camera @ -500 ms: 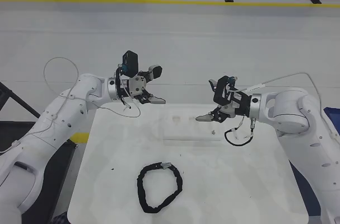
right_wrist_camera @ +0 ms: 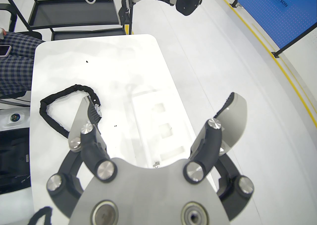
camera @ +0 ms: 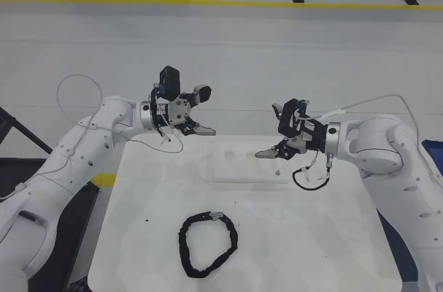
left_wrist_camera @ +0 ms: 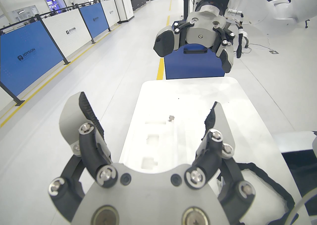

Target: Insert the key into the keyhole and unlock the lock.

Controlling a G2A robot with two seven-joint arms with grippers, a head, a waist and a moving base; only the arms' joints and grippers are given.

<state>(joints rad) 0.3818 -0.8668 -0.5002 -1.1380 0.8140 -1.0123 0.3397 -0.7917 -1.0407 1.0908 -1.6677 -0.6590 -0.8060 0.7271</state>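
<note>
Left gripper [camera: 203, 111] and right gripper [camera: 273, 132] hang empty, fingers spread wide, flanking the white tray [camera: 243, 175]; the top view's lower centre shows the black chain lock [camera: 208, 244], the left wrist view the small key [left_wrist_camera: 171, 118].

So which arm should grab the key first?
Probably right: the right gripper, fingers open, hangs close to the key by the tray's end; the left gripper, also open, is past the tray's other end.

One black chain lock [camera: 208, 244] and one small key [camera: 279, 173] are counted; one white tray [camera: 236, 177] is counted, with three rectangular recesses [right_wrist_camera: 168, 130] found in it; one table [camera: 316, 241] is counted as well.
</note>
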